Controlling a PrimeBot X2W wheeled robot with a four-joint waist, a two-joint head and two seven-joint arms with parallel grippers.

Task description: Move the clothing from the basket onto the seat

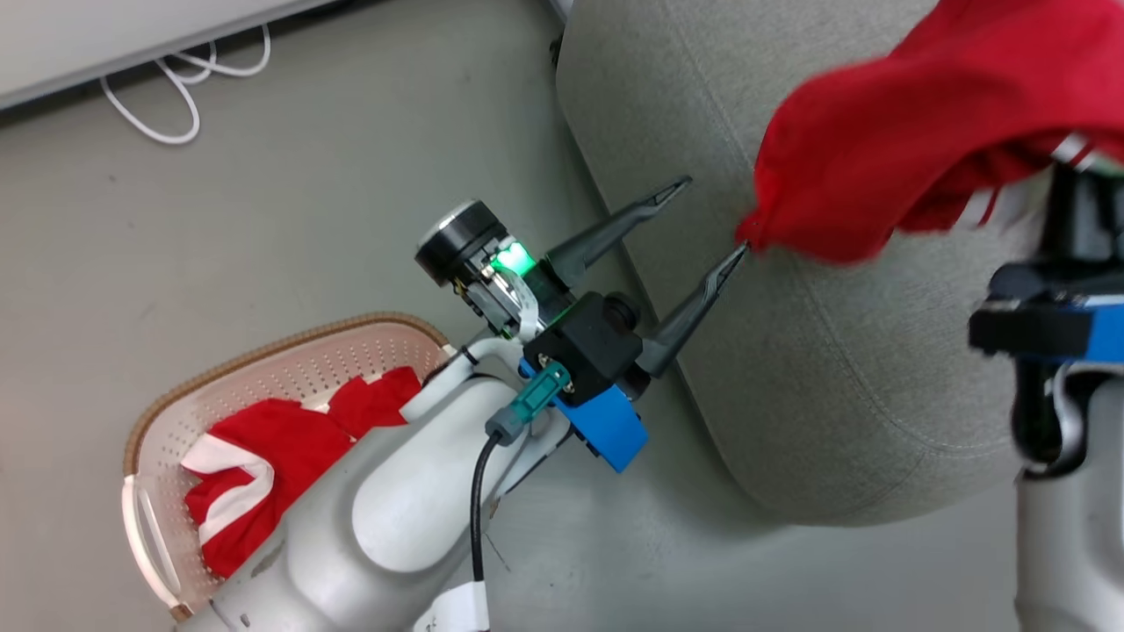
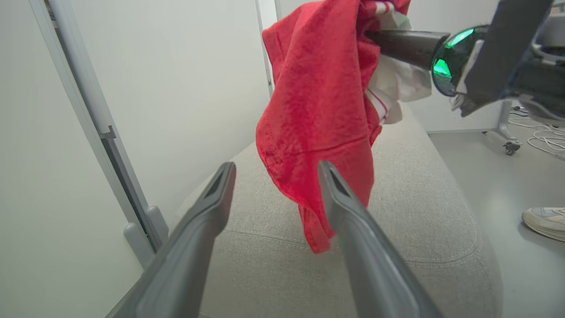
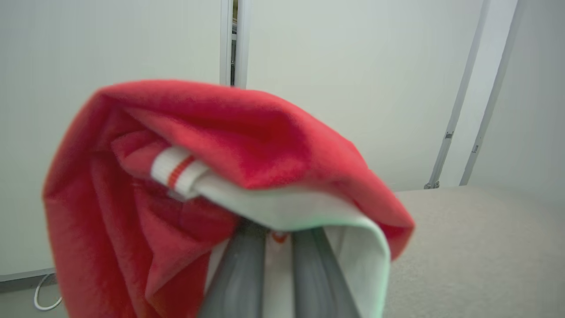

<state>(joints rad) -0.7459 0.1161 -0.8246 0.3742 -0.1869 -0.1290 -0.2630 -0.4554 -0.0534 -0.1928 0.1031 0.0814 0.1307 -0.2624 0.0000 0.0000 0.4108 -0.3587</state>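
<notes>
Grips garment [image 1: 922, 114] in closed right hand [image 3: 279, 247], upper right, above seat [image 1: 834, 369]. Holds left hand [image 1: 716, 215] open and empty at centre. Best to lower well inside the edge before releasing.

Basket [image 1: 290, 347] on floor [image 1: 307, 219], left of seat [image 1: 834, 377] — clothing [image 1: 281, 452] inside; another garment [image 1: 922, 132] above seat.

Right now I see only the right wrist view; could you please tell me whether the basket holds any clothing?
Observer: Yes, another red and white garment lies in the basket.
Operator: Thanks. How is the left hand?
Observer: Open and empty, fingertips beside the hanging corner of the held garment.
Operator: Does that corner touch the seat?
Observer: In the left wrist view it hangs over the seat, apparently clear of it.
</notes>
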